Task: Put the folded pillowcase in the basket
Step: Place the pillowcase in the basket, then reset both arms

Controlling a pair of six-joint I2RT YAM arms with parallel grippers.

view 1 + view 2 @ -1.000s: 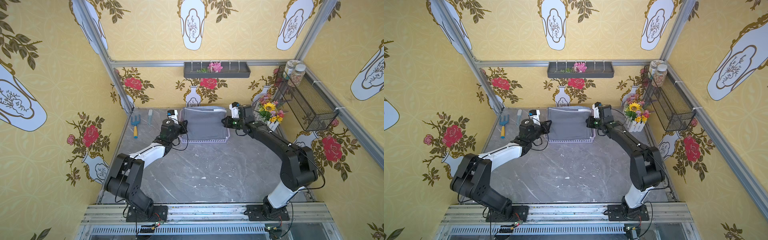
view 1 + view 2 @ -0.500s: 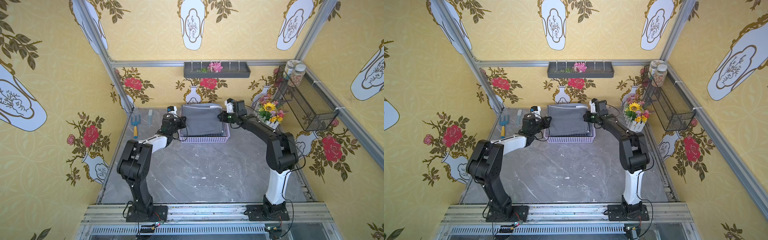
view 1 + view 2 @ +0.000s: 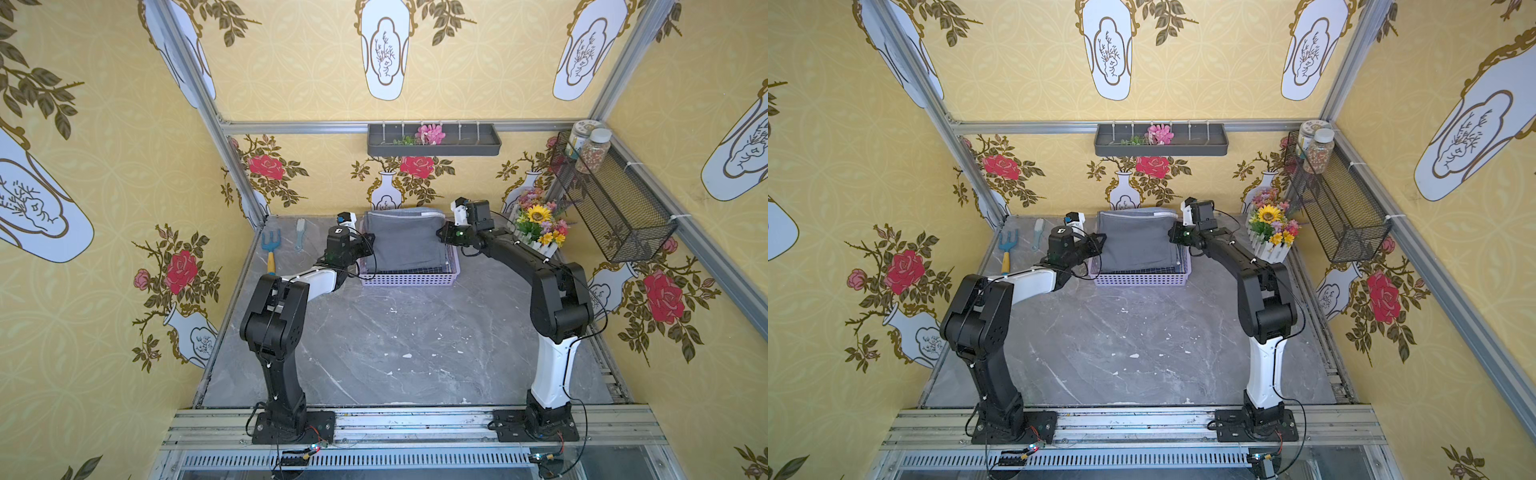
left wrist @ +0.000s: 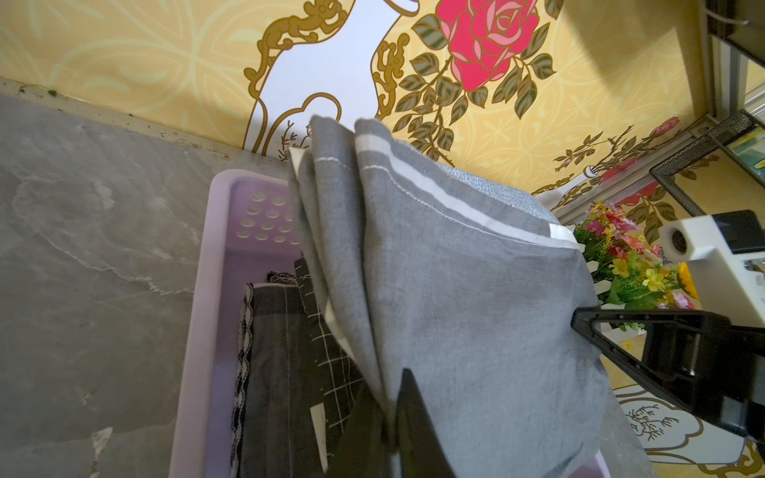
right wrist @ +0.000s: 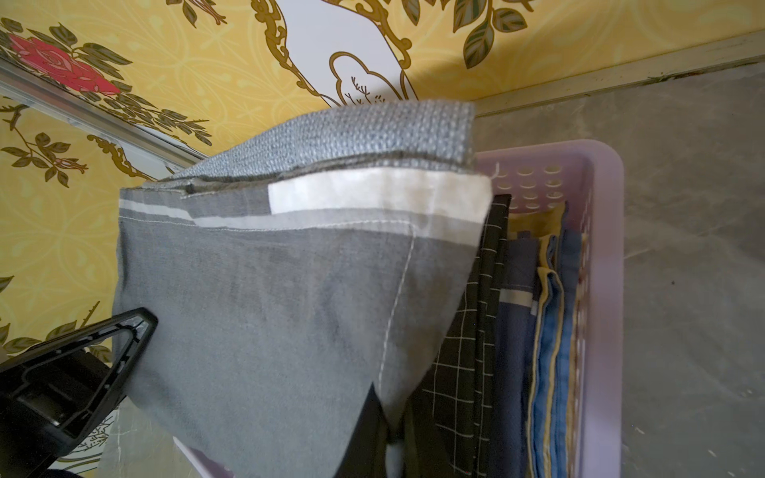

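The folded pillowcase (image 3: 403,245) (image 3: 1136,245) is grey with a white hem and hangs stretched over the lilac basket (image 3: 409,279) (image 3: 1142,279) at the back of the table. My left gripper (image 3: 370,245) (image 4: 387,385) pinches its left edge, with grey cloth (image 4: 476,310) between the fingers. On the opposite edge my right gripper (image 3: 441,235) (image 5: 391,397) is shut on the cloth (image 5: 269,310). The pillowcase's far end reaches past the basket's far rim (image 5: 604,248), towards the wall. Its near part sags into the basket (image 4: 198,310).
Other folded cloths (image 5: 546,331) (image 4: 281,372) lie in the basket, dark checked and blue. A flower pot (image 3: 540,228) stands close to the right arm. A garden fork (image 3: 271,249) and a brush (image 3: 300,232) lie left. A black wire basket (image 3: 615,203) and a grey tray (image 3: 432,139) hang on the walls.
Both arms have reached further towards the back wall, carrying the pillowcase with them. It now lies further back over the basket.
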